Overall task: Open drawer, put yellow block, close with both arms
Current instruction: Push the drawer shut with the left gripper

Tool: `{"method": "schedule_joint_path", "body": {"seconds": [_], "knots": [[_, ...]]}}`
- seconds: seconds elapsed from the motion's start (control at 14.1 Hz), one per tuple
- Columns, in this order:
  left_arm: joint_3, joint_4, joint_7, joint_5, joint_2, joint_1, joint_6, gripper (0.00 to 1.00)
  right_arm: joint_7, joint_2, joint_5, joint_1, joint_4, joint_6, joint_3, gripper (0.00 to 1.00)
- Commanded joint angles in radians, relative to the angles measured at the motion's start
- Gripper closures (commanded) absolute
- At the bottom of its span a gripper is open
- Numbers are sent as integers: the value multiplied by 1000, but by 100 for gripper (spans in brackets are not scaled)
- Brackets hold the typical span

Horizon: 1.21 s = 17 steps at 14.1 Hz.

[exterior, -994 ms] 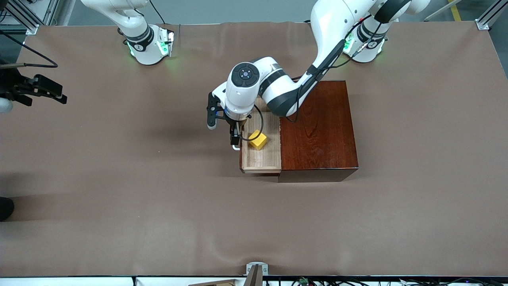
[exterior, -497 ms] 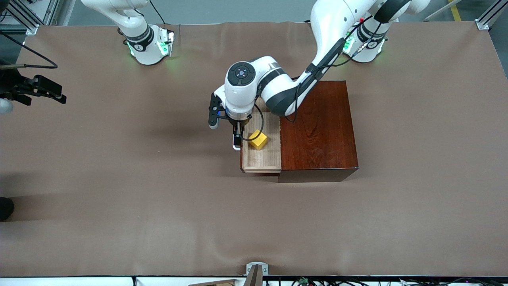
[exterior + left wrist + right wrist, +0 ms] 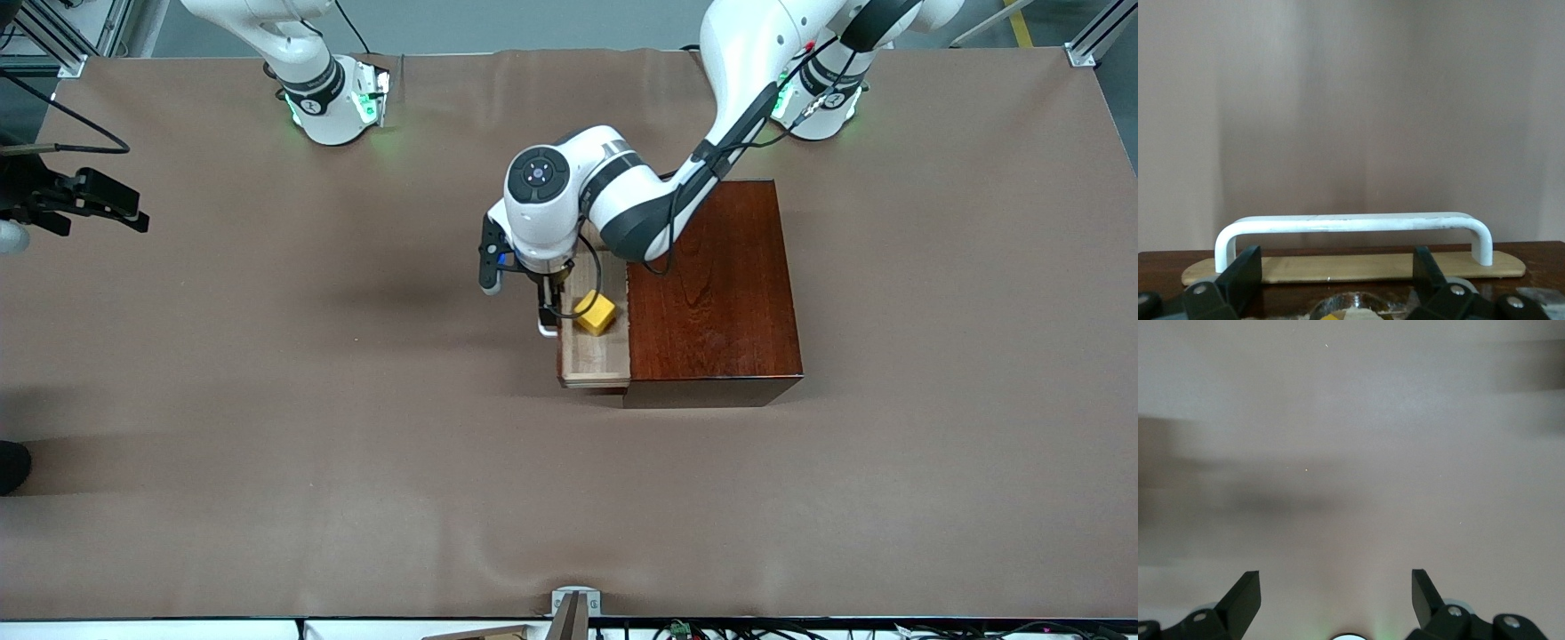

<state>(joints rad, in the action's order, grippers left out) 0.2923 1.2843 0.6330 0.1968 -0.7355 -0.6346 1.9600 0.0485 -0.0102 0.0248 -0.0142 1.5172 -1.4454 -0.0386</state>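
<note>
**A:** What is the left gripper (image 3: 548,318) doing?

**B:** It is pointing down at the drawer's front, right by the white bar handle (image 3: 1351,223). Its fingers (image 3: 1245,270) are standing wide apart and gripping nothing. In the left wrist view the handle is running across just past the two fingertips, with neither finger closing around it. I cannot tell whether the fingers are touching the bar.

**A:** And the drawer itself?

**B:** The light wooden drawer (image 3: 605,363) is sticking partly out of the dark reddish-brown box (image 3: 716,284), toward the right arm's end of the table. The left arm (image 3: 738,80) is reaching from its base across the top of the box, with its wrist hanging over the end of the tray farther from the front camera.

**A:** Where is the yellow block sitting?

**B:** The yellow block (image 3: 595,313) is lying inside the drawer, on the tray floor. It is sitting turned at an angle, between the handle side and the box's opening, and a black cable from the wrist is looping just beside it.

**A:** Is the right gripper doing anything?

**B:** The right gripper (image 3: 1336,583) is waiting well apart from the box, out at the right arm's end of the table. Its fingers are spread open too, holding nothing, and its wrist view is showing only the bare brown table cover (image 3: 356,444) beneath it
</note>
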Motion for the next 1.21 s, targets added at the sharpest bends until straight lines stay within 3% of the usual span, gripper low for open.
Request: {"method": "schedule_joint_path", "body": {"seconds": [0.0, 0.43, 0.78, 0.92, 1.14], "knots": [[-41, 23, 14, 41, 30, 6, -114, 0, -16, 6, -2, 7, 0, 3, 5, 0], [-59, 23, 13, 113, 38, 7, -262, 0, -18, 3, 1, 10, 0, 25, 6, 0], [-73, 23, 14, 127, 42, 10, -308, 0, -15, -2, -3, -3, -2, -3, 9, 0], [-70, 20, -10, 119, 35, 4, -281, 0, -15, -4, 0, 5, 1, -30, 8, 0], [-46, 9, -189, 113, 31, -8, -94, 0, -16, -4, 0, -4, 9, -29, 9, 0]]}}
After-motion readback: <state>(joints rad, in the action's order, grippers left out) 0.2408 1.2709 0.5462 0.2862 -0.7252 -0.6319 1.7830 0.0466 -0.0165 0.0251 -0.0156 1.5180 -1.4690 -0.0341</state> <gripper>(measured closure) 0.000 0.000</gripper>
